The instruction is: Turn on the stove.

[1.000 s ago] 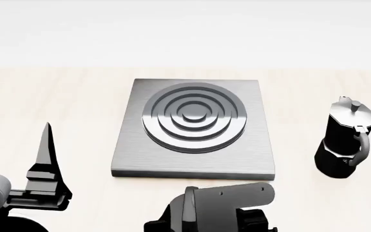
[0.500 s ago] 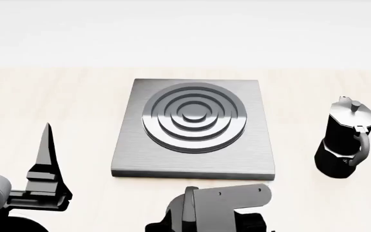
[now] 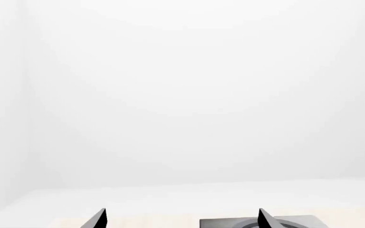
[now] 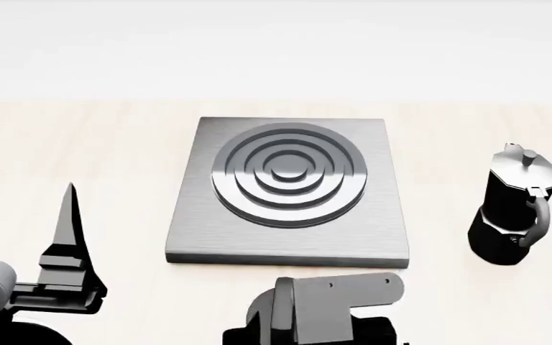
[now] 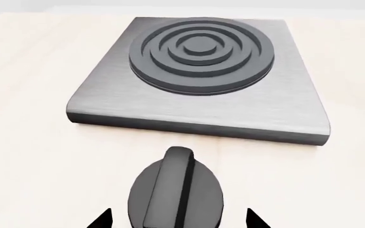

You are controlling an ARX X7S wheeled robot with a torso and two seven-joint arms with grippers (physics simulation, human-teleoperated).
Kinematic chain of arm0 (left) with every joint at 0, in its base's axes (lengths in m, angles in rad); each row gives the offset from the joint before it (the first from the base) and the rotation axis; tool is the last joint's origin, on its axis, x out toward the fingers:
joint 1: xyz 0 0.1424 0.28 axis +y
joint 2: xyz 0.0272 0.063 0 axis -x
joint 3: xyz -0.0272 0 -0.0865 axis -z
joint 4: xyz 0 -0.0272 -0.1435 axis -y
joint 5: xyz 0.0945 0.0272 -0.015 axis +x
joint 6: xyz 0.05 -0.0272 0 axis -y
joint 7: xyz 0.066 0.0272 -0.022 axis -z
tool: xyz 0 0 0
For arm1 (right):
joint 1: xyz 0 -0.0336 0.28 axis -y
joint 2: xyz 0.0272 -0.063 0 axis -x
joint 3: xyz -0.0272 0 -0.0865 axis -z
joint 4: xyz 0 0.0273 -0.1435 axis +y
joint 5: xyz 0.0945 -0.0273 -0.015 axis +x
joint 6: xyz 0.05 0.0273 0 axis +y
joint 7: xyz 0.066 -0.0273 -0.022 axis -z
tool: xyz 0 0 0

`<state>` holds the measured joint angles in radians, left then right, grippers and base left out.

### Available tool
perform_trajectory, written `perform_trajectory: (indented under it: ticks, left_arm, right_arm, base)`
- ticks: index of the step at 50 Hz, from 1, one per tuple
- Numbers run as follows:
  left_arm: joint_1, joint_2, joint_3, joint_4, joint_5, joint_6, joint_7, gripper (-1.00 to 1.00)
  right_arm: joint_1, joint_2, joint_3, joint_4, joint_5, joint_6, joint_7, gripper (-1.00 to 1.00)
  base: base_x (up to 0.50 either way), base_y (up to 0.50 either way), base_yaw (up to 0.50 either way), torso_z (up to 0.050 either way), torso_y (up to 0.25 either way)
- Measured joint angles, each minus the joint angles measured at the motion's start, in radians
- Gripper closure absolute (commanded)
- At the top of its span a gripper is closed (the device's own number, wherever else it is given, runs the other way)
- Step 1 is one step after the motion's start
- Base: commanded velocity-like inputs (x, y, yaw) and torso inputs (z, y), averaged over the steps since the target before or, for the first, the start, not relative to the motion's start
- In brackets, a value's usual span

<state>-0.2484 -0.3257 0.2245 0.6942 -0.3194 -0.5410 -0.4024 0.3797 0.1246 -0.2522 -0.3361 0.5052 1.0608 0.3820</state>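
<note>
- Right claw (image 5: pixel 177 219) hangs over the knob (image 5: pixel 177 192), tips spread either side, not gripping — drop off-centre and it'll slip.
- Stove (image 4: pixel 289 192) sits mid-surface, just beyond.
- Left claw (image 3: pixel 181 219) spread, idle.

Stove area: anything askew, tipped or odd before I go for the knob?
Nothing stands out. The stove lies flat, the moka pot stands upright beside it, and the knob sits intact between the right tool's open fingertips.
</note>
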Motion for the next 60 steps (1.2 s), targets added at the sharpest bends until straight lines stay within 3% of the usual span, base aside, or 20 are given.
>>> perform_trajectory:
  ticks: [60]
  left_arm:
    - [-0.005, -0.016, 0.013, -0.001, -0.016, 0.005, -0.021, -1.0]
  right_arm:
    - [0.04, 0.008, -0.05, 0.23, 0.01, -0.129, -0.04, -1.0]
  base:
    - [0.0, 0.0, 0.0, 0.0, 0.0]
